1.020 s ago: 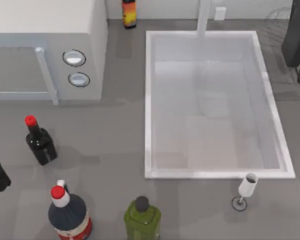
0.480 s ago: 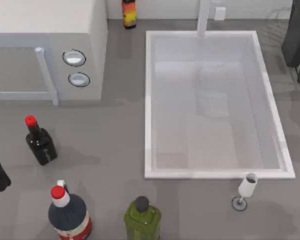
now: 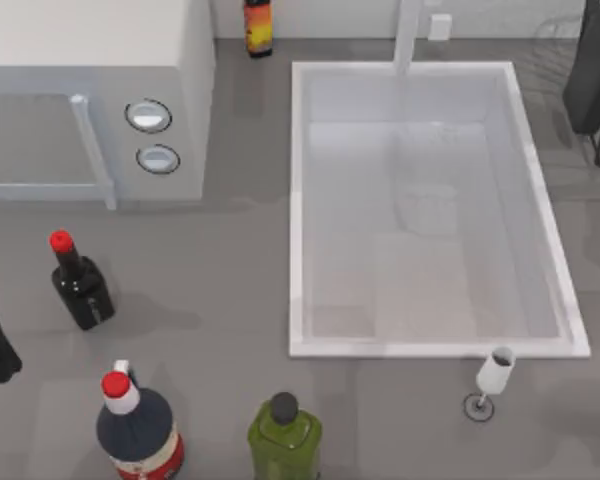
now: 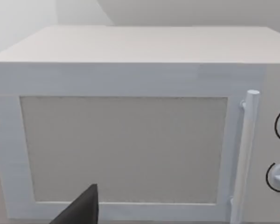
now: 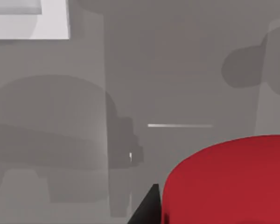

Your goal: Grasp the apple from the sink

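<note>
Up close, apple (image 5: 226,179) beside right jaws, grip unclear, sink (image 3: 298,200) bare, bottle labels unreadable.

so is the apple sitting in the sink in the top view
No, the sink basin looks bare white from above, while the apple shows in the right wrist view over the grey table.

A white microwave (image 3: 90,100), four bottles (image 3: 80,285) and a wine glass (image 3: 492,380) stand on the table (image 3: 220,300).

The sink (image 3: 298,200) looks smooth, matt white; the apple (image 5: 228,182) plain glossless red, perhaps plastic; the table (image 3: 230,290) matt grey.
</note>
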`<state>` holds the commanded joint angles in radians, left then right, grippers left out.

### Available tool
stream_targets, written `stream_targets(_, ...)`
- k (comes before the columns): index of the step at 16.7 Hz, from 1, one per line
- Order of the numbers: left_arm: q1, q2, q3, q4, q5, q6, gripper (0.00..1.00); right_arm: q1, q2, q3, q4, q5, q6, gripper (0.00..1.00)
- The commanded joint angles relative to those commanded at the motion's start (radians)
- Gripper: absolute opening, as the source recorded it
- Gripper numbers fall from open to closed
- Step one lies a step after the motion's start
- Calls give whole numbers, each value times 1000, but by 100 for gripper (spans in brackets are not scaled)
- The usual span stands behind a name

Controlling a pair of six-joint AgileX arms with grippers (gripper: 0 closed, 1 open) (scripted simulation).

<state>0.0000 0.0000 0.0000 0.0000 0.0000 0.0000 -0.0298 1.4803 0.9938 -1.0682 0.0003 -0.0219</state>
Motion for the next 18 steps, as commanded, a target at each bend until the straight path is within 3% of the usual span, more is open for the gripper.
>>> stream_targets(4,0,0,0,0,0,0,100,0,31,-133,151,0,2,0)
stream_targets(9,0,0,0,0,0,0,100,1,35,-144,164,0,2,0)
stream_targets(18,0,0,0,0,0,0,100,1,35,-144,164,0,2,68)
